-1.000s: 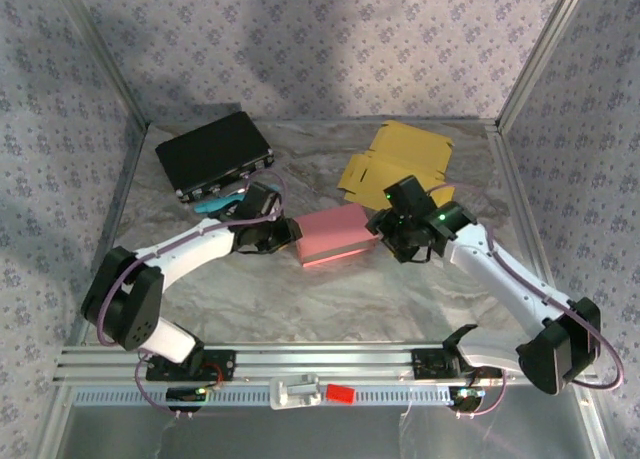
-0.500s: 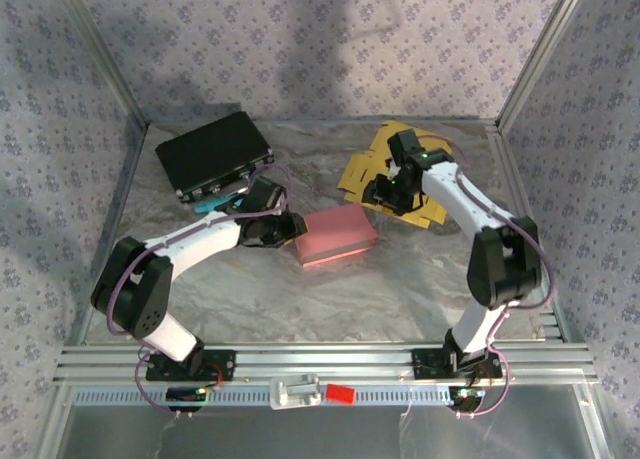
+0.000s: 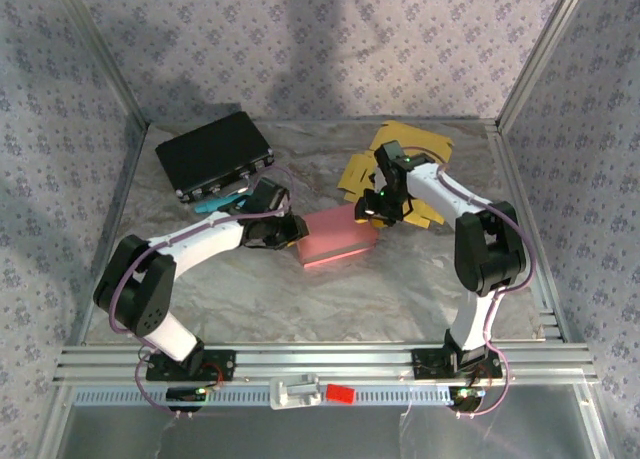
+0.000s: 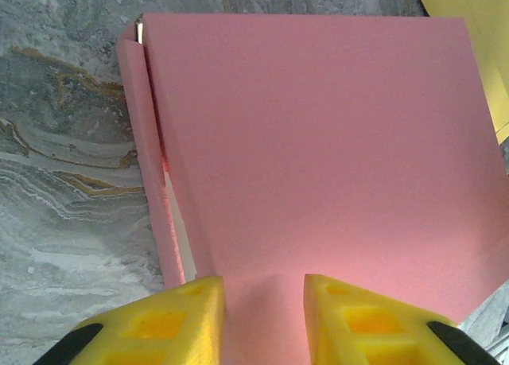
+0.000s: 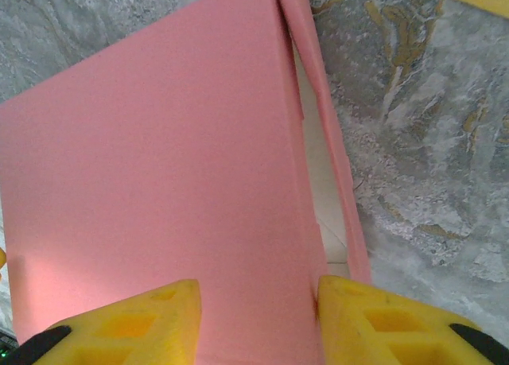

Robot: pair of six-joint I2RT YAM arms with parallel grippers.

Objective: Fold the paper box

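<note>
We judged pink paper box (image 3: 338,235) light, flimsy, crushable; best held at side flap (image 4: 148,142). Left tool (image 4: 262,289), right tool (image 5: 256,289) both spread apart.

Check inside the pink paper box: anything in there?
Mostly hidden. The closed lid covers the interior of the pink paper box. Along the side flap a narrow gap shows only a strip of white inner surface; whether anything is inside cannot be told.
</note>
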